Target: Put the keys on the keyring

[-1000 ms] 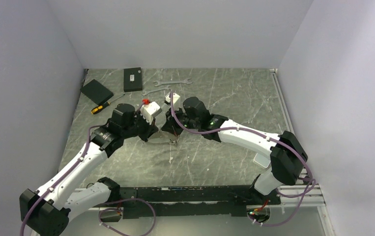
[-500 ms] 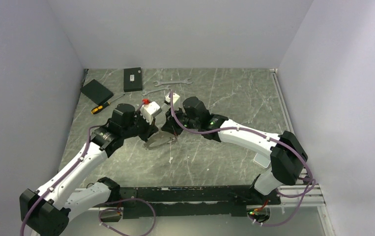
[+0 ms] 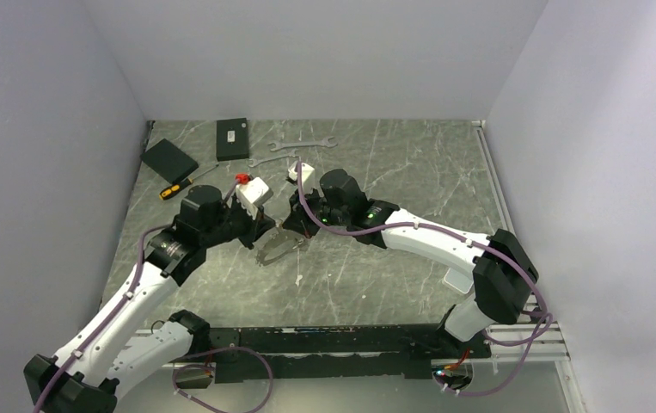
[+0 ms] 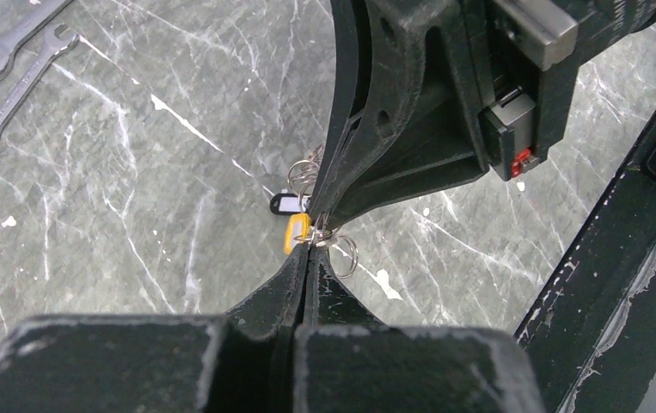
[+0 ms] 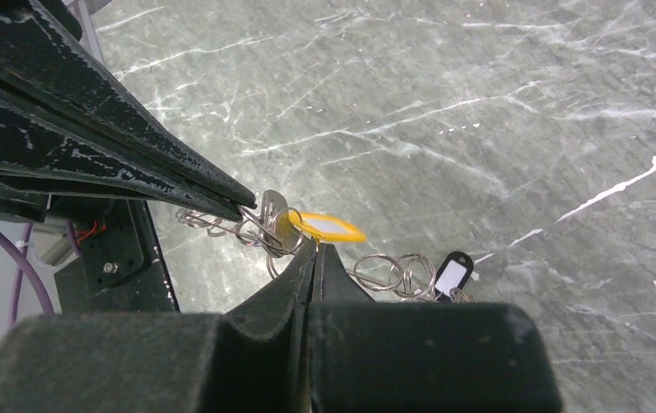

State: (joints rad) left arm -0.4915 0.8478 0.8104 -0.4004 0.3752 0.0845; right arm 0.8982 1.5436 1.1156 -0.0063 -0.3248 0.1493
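My two grippers meet tip to tip over the middle of the table. The left gripper (image 3: 266, 248) (image 4: 310, 248) is shut, pinching the thin silvery wire of the keyring (image 3: 279, 249) (image 5: 208, 224). The right gripper (image 3: 294, 231) (image 5: 315, 245) is shut at the edge of a yellow key tag (image 5: 328, 227) (image 4: 297, 232) that hangs among the wire loops. A silvery key blade (image 5: 271, 206) lies against the left fingertips (image 5: 240, 203). Small split rings (image 5: 389, 272) and a black tag (image 5: 453, 274) (image 4: 285, 203) hang in the air below them.
Two long silver wrenches (image 3: 303, 144) (image 4: 10, 86) lie at the back. A black box (image 3: 232, 138), a black pad (image 3: 169, 158) and a yellow-handled screwdriver (image 3: 182, 183) lie at the back left. The black base rail (image 4: 616, 258) runs along the near edge.
My left arm has risen slightly. The keyring, earlier a wide flat loop between the grippers, now hangs bunched and lower. The right arm has barely moved.
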